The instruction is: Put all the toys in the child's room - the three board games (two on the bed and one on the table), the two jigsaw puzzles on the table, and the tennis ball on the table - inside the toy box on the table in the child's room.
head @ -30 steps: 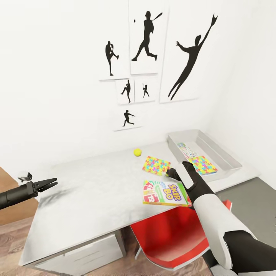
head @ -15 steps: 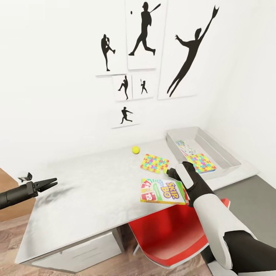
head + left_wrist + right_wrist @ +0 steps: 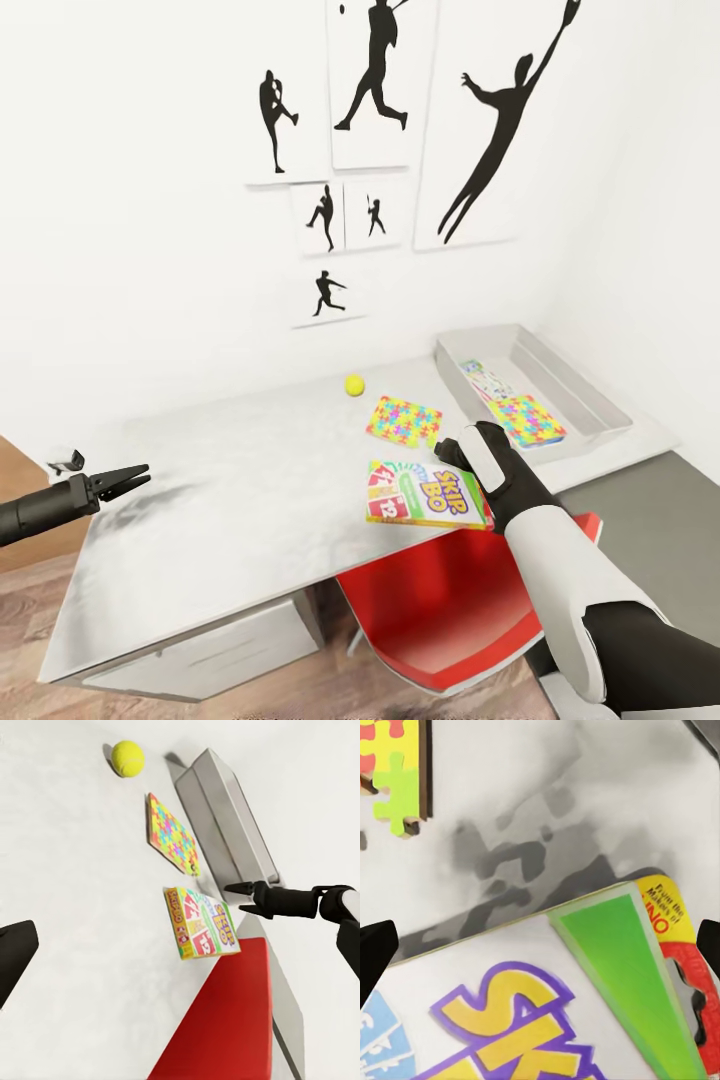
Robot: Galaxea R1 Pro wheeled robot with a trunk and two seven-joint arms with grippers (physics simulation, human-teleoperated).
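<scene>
On the white table [image 3: 230, 500] lie the tennis ball [image 3: 354, 384] [image 3: 127, 757], one jigsaw puzzle [image 3: 403, 420] [image 3: 172, 834] and the Skip-Bo board game [image 3: 428, 494] [image 3: 201, 923] [image 3: 547, 1005]. At the table's right end stands the grey toy box [image 3: 580, 385] [image 3: 225, 810], with a second jigsaw puzzle [image 3: 528, 420] and a printed game box [image 3: 485, 380] inside. My right gripper [image 3: 438, 453] [image 3: 236, 891] [image 3: 540, 945] hovers open just above the Skip-Bo box's far edge, holding nothing. My left gripper [image 3: 128, 480] hangs open over the table's left end, empty.
A red chair [image 3: 450, 610] is tucked under the table's front right. White drawers [image 3: 200, 650] sit below the left end. A dark-grey cabinet top [image 3: 640, 500] adjoins the table on the right. Black sports silhouettes [image 3: 370, 130] hang on the white wall.
The whole picture has shifted a little, so the camera moved. Both arms keep their pose and nothing on the table has moved.
</scene>
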